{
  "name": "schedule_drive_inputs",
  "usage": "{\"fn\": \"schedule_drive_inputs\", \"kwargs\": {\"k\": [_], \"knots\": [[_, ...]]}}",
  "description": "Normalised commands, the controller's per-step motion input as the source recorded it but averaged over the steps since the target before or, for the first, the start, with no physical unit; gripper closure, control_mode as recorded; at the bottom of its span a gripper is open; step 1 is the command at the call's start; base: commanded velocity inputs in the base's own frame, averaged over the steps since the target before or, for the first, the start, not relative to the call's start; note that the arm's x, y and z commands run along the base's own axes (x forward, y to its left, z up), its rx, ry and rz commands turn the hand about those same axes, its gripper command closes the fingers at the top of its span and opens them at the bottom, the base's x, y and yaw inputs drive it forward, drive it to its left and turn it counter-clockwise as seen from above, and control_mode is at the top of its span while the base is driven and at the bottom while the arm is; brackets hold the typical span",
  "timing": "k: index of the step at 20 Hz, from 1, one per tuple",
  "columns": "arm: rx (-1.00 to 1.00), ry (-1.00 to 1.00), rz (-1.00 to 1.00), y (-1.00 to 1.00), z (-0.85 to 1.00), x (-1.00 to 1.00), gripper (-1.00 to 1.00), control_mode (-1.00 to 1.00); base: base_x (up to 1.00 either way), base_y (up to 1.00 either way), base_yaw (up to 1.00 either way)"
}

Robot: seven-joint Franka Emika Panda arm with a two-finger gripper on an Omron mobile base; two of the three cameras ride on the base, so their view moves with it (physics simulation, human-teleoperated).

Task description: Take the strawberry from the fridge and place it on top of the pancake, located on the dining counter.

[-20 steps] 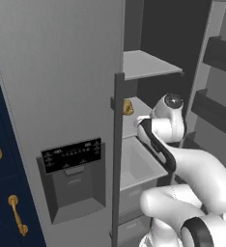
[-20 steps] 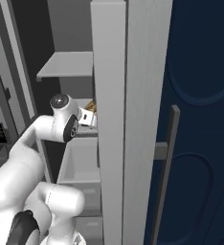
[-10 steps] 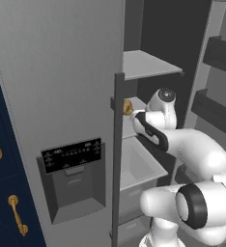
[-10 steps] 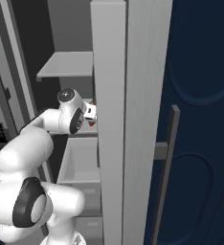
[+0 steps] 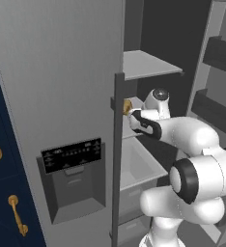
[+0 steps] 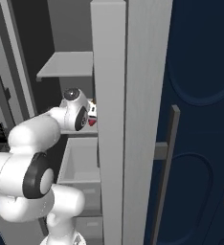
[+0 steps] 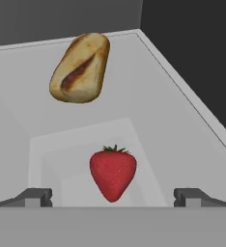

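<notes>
In the hand view we see, at upper left, a tan-yellow oblong lump with a brown streak [image 7: 79, 67] lying on the pale grey fridge shelf [image 7: 182, 125]. Nearer us, at the middle, lies the small red strawberry with a green cap [image 7: 113, 173], apart from the lump, between the two dark fingertips [image 7: 35, 197] of our tool [image 7: 113, 198], which stand wide apart, touching nothing. From the left base view, the tall grey side-by-side fridge [image 5: 62, 96] holds our white arm [image 5: 182, 132] reaching onto that shelf.
</notes>
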Motion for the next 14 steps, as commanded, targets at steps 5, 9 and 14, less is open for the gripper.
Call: {"fn": "schedule_drive_inputs", "kwargs": {"k": [5, 9, 14], "knots": [[0.0, 0.05, 0.0, -0.02, -0.25, 0.37, -1.0, -1.0, 0.0, 0.0, 0.0], [0.0, 0.06, 0.0, 0.0, -0.17, 0.23, -1.0, -1.0, 0.0, 0.0, 0.0], [0.0, 0.03, 0.0, 0.0, -0.16, 0.12, -1.0, -1.0, 0.0, 0.0, 0.0]]}}
